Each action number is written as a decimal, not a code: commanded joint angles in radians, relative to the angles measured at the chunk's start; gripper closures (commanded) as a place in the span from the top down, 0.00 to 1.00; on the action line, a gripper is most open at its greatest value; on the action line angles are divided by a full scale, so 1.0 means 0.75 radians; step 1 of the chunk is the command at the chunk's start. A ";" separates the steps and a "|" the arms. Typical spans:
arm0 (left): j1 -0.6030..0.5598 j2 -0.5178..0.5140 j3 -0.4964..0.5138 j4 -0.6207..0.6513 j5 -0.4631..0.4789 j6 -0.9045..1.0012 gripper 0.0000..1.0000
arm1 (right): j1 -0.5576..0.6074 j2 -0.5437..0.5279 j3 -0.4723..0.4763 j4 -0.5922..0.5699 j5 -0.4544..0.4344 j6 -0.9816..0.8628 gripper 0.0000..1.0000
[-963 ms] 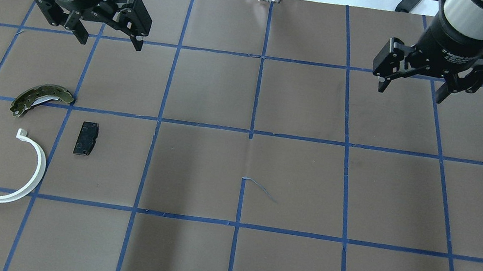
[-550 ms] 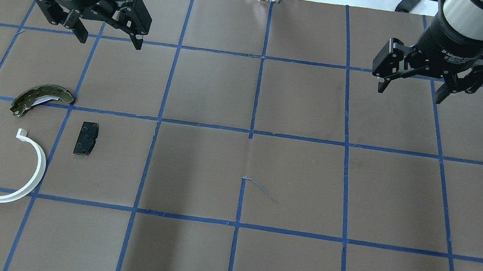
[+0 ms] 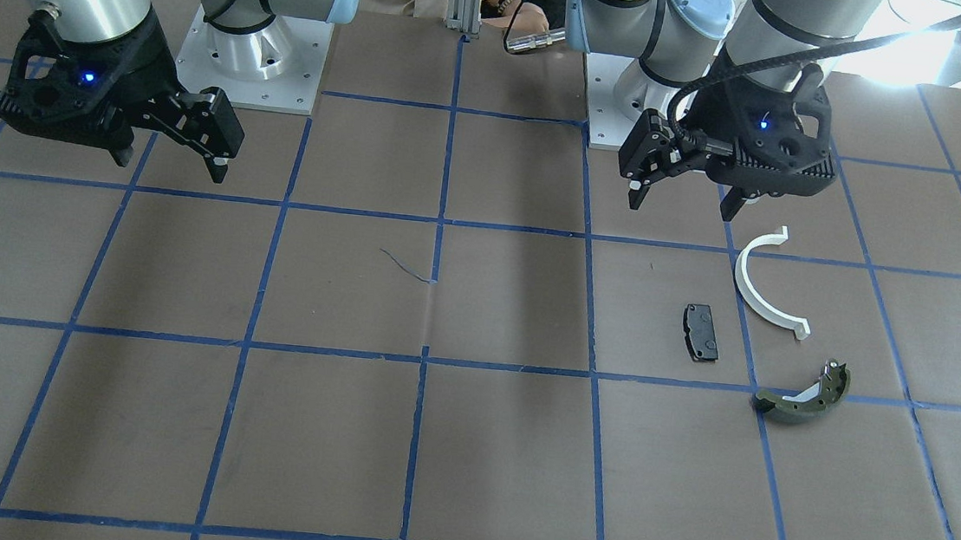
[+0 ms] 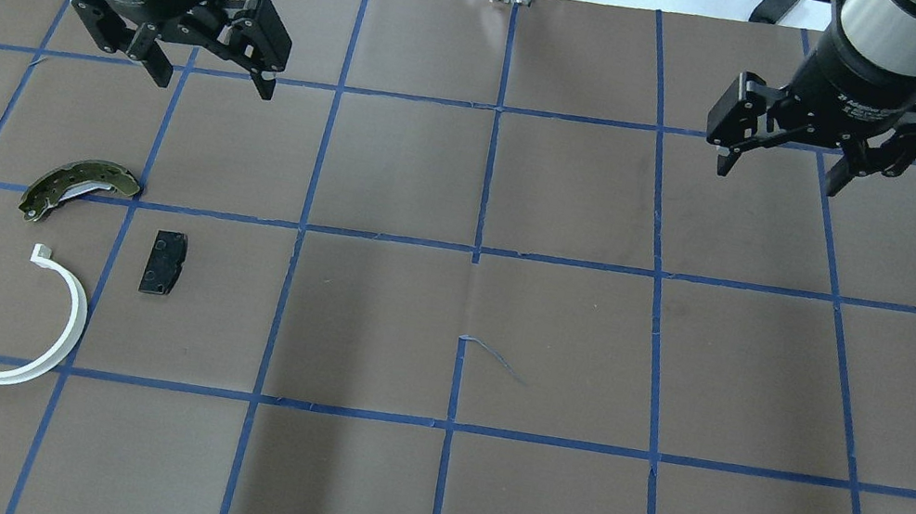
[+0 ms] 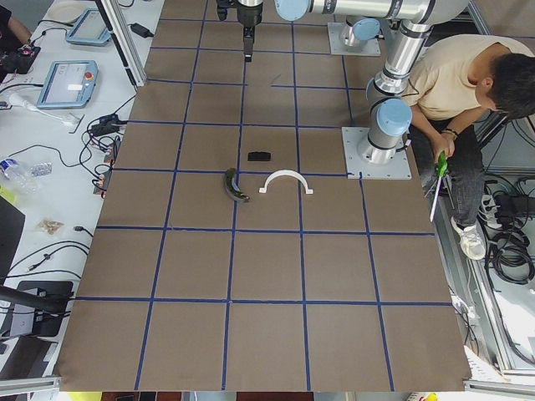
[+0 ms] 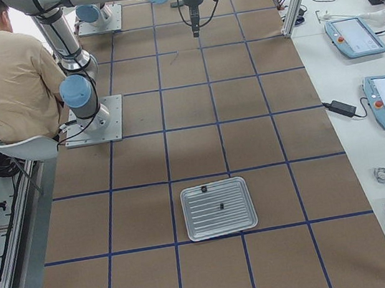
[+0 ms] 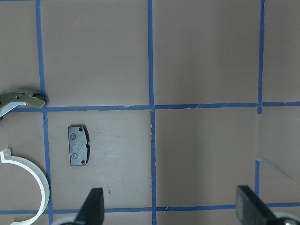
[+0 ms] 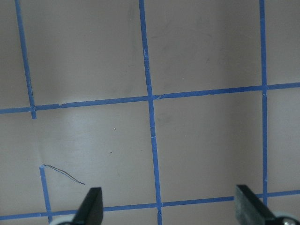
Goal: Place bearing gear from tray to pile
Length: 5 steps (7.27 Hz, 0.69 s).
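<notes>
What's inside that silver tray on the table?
One small dark part lies near the middle of the silver tray, too small to make out. A dark speck sits by its far rim. Nothing covers the tray.

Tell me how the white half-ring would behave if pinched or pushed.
The white half-ring looks thin and plastic, so probably light and somewhat springy. Lying flat on the table, it would likely slide or pivot rather than roll.

Small white print on the black body of the right gripper [image 4: 777, 177], reading roughly "2F Adaptive Gripper", partly blurred in the overhead view, a like line of white print on the left gripper [image 4: 213, 84], too blurred to read
</notes>
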 commanded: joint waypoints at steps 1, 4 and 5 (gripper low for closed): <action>-0.001 0.004 0.001 0.002 0.001 0.001 1.00 | -0.004 0.001 0.000 0.003 -0.010 -0.172 1.00; 0.001 0.004 -0.001 0.002 0.001 0.001 1.00 | -0.316 0.003 0.014 0.013 0.001 -0.610 1.00; 0.001 0.006 -0.001 0.002 0.001 0.001 1.00 | -0.414 0.003 0.014 0.013 0.005 -0.710 1.00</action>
